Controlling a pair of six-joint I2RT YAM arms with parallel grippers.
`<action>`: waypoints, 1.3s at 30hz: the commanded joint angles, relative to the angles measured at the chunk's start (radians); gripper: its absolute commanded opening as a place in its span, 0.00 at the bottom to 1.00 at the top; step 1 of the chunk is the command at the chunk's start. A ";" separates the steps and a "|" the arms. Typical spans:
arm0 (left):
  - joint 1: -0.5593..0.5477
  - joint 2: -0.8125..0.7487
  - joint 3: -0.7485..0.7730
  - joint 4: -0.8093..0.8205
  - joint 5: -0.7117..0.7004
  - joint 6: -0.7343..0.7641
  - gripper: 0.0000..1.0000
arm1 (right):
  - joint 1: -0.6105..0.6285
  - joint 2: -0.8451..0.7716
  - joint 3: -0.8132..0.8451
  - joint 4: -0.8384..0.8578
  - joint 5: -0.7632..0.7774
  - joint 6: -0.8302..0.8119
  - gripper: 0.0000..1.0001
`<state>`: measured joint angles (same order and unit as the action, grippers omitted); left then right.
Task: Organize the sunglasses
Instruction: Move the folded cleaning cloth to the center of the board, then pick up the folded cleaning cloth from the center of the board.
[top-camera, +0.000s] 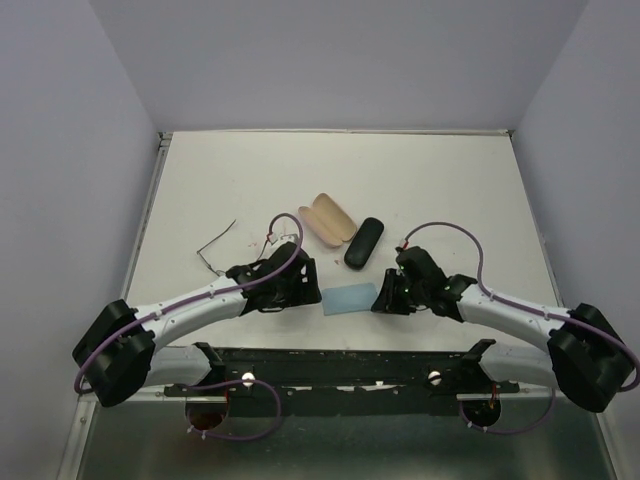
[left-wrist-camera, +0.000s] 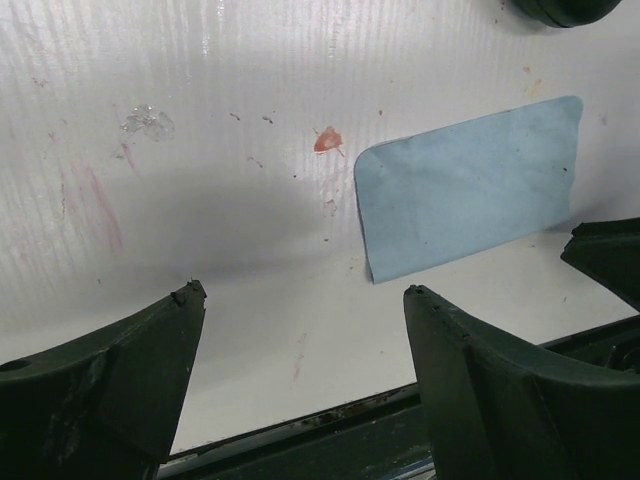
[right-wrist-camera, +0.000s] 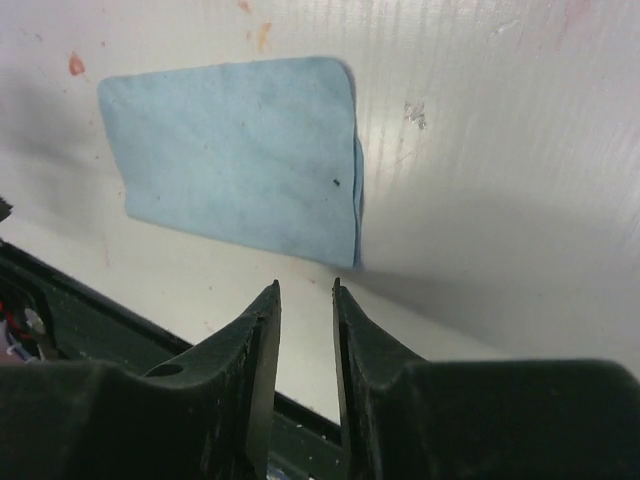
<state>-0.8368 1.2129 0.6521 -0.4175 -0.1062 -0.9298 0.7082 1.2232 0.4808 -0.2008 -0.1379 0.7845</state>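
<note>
Both arms hover low over the light-blue cloth (top-camera: 350, 298) on the desk (top-camera: 450, 180): left gripper (left-wrist-camera: 300, 292) spread wide and empty, right gripper (right-wrist-camera: 305, 288) nearly closed, holding nothing. Wire-framed sunglasses (top-camera: 216, 246) lie apart to the left; the open tan case (top-camera: 331, 218) awaits. Likely next: grasp the cloth's edge.

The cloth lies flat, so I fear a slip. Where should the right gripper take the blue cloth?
On the blue cloth, try the corner nearest the right gripper. That edge shows two layers and a shadow, hinting at slight lift. Come down from that side, fingers across the edge.
</note>
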 joint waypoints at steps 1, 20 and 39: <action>0.007 0.028 -0.005 0.074 0.079 -0.009 0.89 | 0.000 -0.109 -0.004 -0.077 -0.034 -0.021 0.36; -0.001 0.336 0.124 0.111 0.171 -0.122 0.52 | 0.000 0.130 0.127 -0.065 0.187 0.055 0.39; -0.024 0.421 0.190 0.079 0.137 -0.101 0.11 | 0.002 0.177 0.124 0.004 0.090 0.032 0.30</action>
<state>-0.8577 1.6032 0.8284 -0.2905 0.0643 -1.0554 0.7074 1.3788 0.5999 -0.2176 -0.0086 0.8356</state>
